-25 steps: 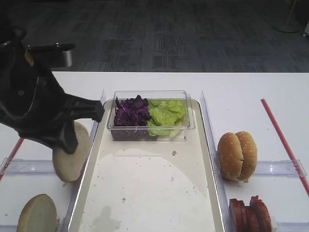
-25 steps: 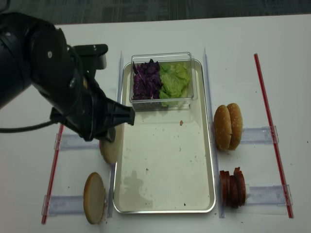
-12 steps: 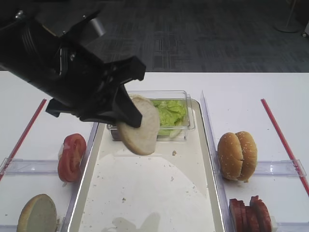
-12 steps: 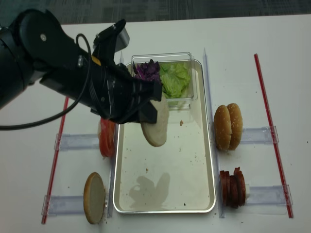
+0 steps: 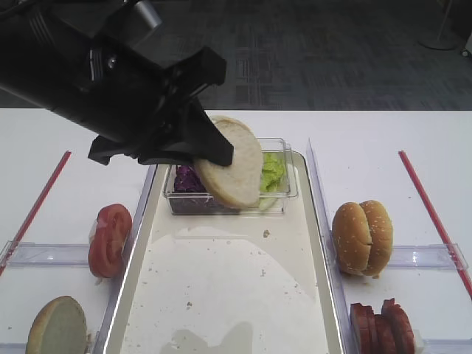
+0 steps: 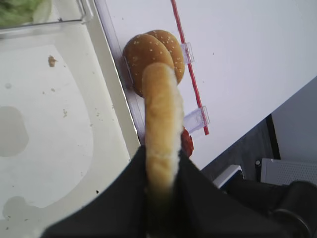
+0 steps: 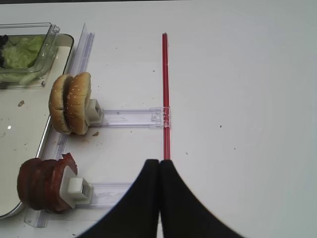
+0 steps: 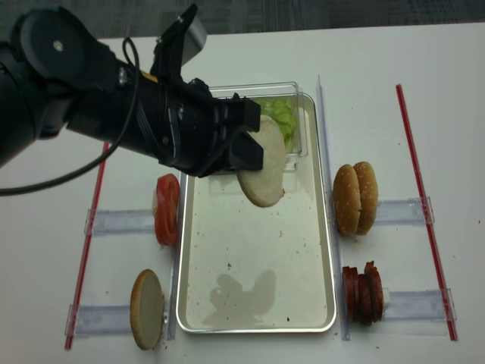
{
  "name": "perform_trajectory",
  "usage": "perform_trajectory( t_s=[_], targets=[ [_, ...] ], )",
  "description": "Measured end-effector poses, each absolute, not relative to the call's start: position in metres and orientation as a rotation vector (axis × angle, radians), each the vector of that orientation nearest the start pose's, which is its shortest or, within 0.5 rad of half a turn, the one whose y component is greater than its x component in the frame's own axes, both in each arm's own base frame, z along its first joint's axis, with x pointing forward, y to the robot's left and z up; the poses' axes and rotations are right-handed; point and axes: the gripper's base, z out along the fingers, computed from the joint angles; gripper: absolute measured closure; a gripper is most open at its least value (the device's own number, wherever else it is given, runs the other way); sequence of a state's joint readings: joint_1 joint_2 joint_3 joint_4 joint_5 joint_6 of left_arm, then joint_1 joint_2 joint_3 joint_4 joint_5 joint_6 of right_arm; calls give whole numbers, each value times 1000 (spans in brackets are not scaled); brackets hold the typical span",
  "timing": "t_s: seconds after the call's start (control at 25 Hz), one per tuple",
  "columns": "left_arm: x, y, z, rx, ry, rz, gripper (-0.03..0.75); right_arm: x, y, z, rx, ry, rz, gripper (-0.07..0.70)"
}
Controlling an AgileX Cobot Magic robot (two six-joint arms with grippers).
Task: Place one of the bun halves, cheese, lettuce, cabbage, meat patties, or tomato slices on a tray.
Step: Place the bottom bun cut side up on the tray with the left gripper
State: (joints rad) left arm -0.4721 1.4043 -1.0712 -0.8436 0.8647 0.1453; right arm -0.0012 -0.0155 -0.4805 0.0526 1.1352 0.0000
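We note the left gripper (image 6: 161, 173), matte black fingers pinching a round, flat bun half (image 5: 231, 163), pale cream face, tan crust, held on edge in the air above the shallow silver-rimmed tray (image 5: 315, 243) with its crumb-speckled bottom. The right gripper (image 7: 159, 198) hangs over the white desk (image 7: 237, 99), fingers half open.

A clear box (image 8: 254, 125) sits at the tray's (image 8: 258, 322) far end, tomato slices (image 8: 167, 209) beside its left edge, sesame buns (image 8: 356, 197) and meat patties (image 8: 362, 293) beside its right edge.
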Motion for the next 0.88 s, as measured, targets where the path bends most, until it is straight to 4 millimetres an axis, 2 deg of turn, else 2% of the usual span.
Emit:
perform_trajectory(
  t_s=[0.16, 0.28, 0.64, 0.88],
  targets=[
    [236, -167, 303, 209, 2611, -1116, 652, -8, 4, 266, -3, 2122, 63, 267],
    [237, -168, 293, 229, 2637, -1131, 652, -8, 4, 266, -3, 2122, 63, 267],
    [257, -182, 250, 216, 2742, -1191, 652, -8, 4, 266, -3, 2122, 63, 267],
    [258, -183, 218, 205, 2821, -1184, 652, -8, 4, 266, -3, 2122, 63, 267]
  ],
)
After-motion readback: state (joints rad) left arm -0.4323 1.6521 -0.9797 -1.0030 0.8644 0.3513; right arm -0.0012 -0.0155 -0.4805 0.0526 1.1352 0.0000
